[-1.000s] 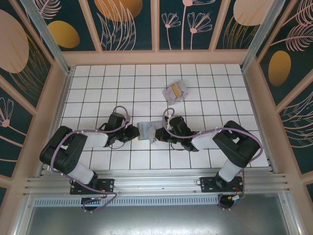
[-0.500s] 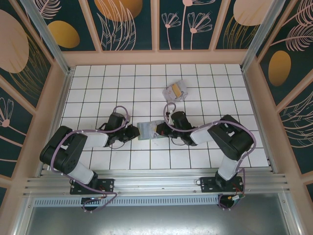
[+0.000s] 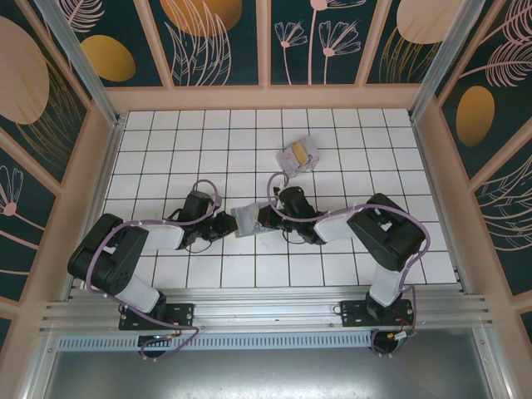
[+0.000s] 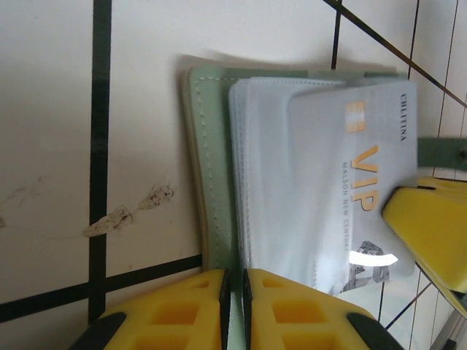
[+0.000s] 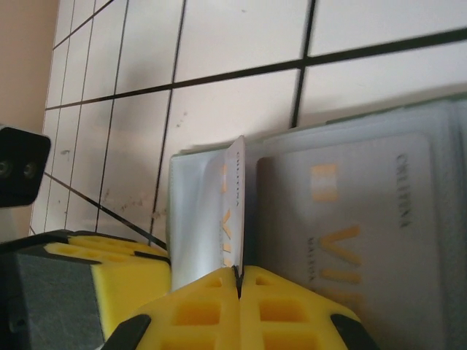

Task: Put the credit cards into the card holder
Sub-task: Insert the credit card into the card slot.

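The sage-green card holder (image 3: 248, 219) lies open on the tiles between the two grippers. My left gripper (image 4: 235, 283) is shut on its near green edge (image 4: 211, 219), beside the clear sleeves (image 4: 270, 182). My right gripper (image 5: 239, 275) is shut on a grey VIP credit card (image 5: 234, 208), held edge-on over the sleeves; in the left wrist view this card (image 4: 357, 168) lies over the holder's right half. Another VIP card (image 5: 357, 240) sits flat inside a sleeve. The remaining credit cards (image 3: 299, 155), pale with one yellow-orange, lie in a loose pile farther back.
The left gripper's yellow finger (image 5: 102, 270) sits close to the left of the right gripper. The right gripper's finger (image 4: 430, 233) shows at the holder's right edge. Wooden walls (image 3: 266, 98) ring the white tiled floor (image 3: 166, 150).
My right gripper has moved left and slightly back with the card, bringing it farther over the holder. The left gripper has kept its hold and not moved.
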{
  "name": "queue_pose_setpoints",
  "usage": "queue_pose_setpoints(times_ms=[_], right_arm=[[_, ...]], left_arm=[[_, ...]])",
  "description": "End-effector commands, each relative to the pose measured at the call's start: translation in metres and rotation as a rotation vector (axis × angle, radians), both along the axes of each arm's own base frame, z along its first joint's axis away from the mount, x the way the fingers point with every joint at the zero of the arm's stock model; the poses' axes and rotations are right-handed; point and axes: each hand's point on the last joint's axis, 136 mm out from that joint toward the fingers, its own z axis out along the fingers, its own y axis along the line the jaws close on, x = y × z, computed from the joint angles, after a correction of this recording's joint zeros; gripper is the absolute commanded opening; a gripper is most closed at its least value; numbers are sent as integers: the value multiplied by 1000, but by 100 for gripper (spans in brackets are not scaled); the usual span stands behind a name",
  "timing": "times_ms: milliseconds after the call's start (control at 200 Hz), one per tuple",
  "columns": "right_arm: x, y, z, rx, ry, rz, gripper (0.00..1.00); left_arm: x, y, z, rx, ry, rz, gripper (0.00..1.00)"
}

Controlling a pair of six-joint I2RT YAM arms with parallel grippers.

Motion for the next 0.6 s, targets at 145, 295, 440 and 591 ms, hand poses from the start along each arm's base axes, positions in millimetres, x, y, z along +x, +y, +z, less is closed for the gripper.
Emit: queue_pose_setpoints(times_ms=[145,295,440,591], right_arm=[[-14,10,-30,-184,3,48,0],[-19,12,-38,-213,24,81,0],[-23,13,-42,-235,41,121,1],[-27,17,-36,-243,35,172,5]], left_arm=[[-1,0,-6,28,6,-13,17],[-2,0,-7,30,8,-15,16],[-1,0,-7,32,5,-16,16],[0,2,-6,52,2,-20,16]])
